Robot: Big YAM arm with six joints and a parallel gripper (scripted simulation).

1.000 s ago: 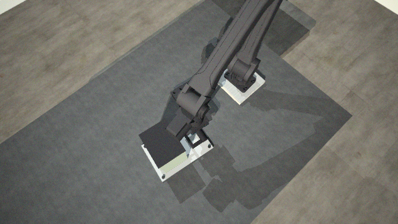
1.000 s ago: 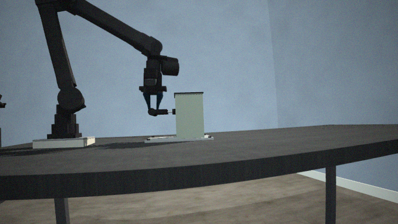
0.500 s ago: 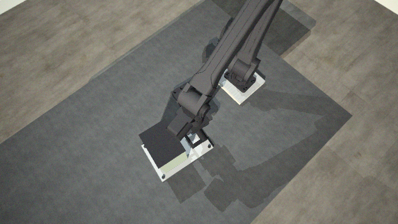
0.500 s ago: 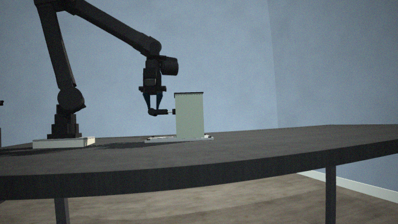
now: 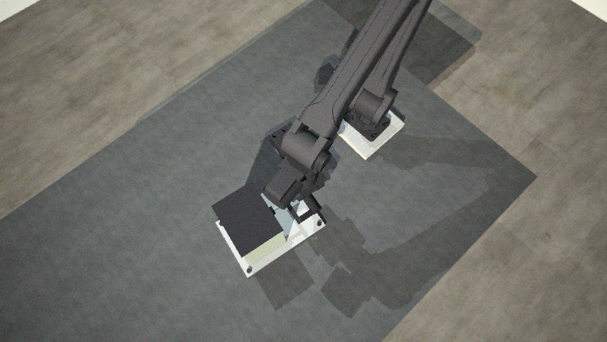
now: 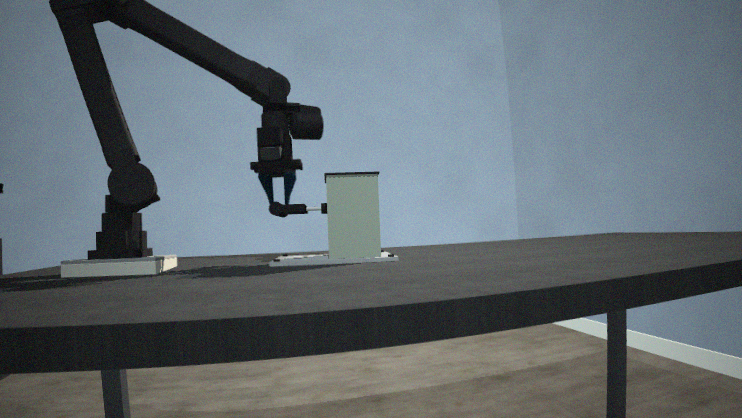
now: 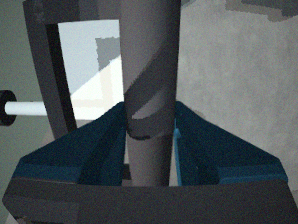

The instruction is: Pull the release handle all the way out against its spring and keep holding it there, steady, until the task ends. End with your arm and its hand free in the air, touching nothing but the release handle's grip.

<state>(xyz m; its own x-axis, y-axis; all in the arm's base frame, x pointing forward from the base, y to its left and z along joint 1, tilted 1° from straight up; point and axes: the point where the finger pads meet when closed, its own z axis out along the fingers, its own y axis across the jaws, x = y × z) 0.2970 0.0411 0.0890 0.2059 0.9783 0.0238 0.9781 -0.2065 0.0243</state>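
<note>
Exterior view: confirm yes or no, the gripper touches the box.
No, the gripper holds the handle clear of the box, with bare rod between.

The top view looks steeply down from high above, taking in the dark tabletop (image 5: 127,212), the floor around it, and the arm (image 5: 361,63) from its base out. The exterior view sits low, near tabletop (image 6: 467,270) height and well back, facing the arm (image 6: 197,49) side-on against a blue wall. The wrist view rides on the arm, very close, looking along the end effector (image 7: 149,143). All three share the pale green box (image 6: 353,218).
</note>
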